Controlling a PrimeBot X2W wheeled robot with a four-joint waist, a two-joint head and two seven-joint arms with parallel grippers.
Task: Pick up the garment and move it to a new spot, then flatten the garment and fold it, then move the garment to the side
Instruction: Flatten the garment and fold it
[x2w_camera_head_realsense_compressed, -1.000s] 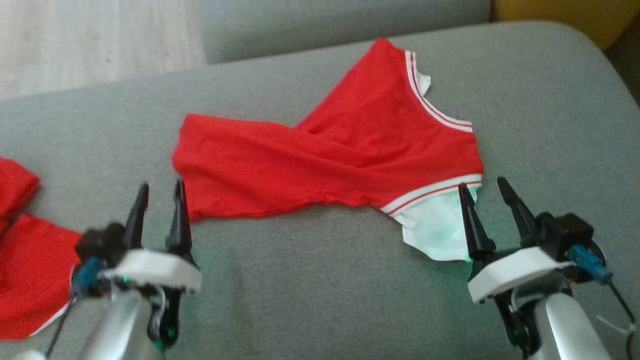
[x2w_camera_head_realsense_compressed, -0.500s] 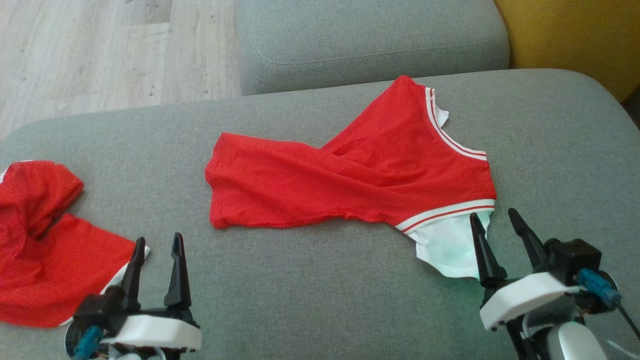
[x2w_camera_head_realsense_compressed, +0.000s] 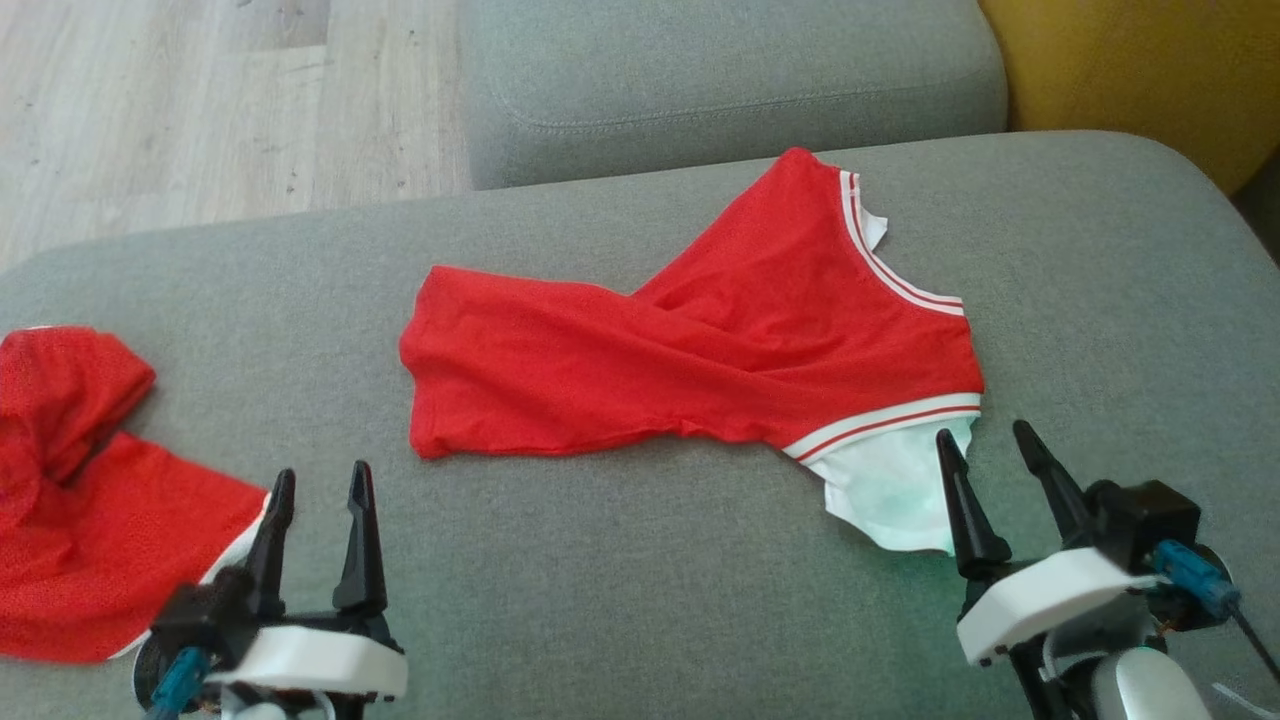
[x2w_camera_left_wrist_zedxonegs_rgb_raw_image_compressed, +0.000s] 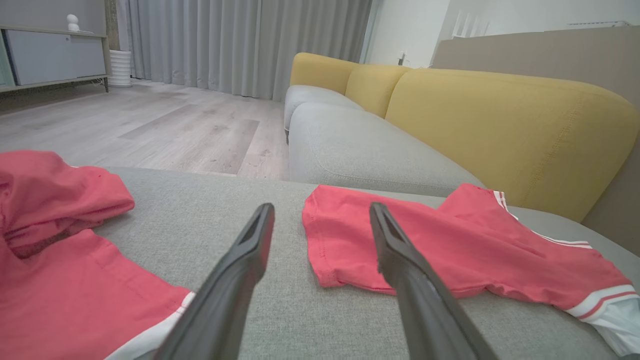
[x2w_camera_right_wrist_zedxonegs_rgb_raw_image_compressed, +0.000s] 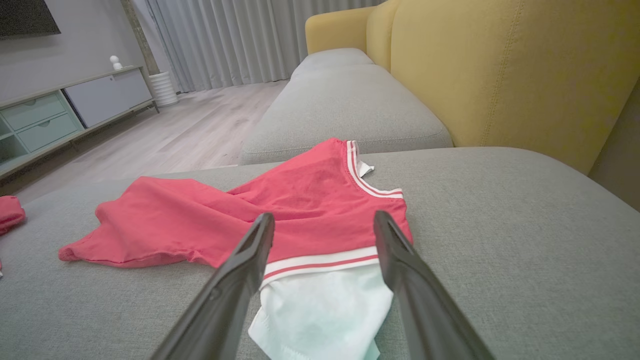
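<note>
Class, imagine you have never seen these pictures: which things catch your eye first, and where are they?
The bright red garment with white-striped trim lies rumpled across the middle of the grey cushion. A second red garment sits bunched at the cushion's left edge. The left gripper and right gripper, both open, point forward from the near side.

Bare grey cushion (x2w_camera_head_realsense_compressed: 620, 580) lies open between my left pincer (x2w_camera_head_realsense_compressed: 323, 470) and the red garment (x2w_camera_head_realsense_compressed: 640, 370); another red cloth (x2w_camera_head_realsense_compressed: 80, 520) crowds my left.
</note>
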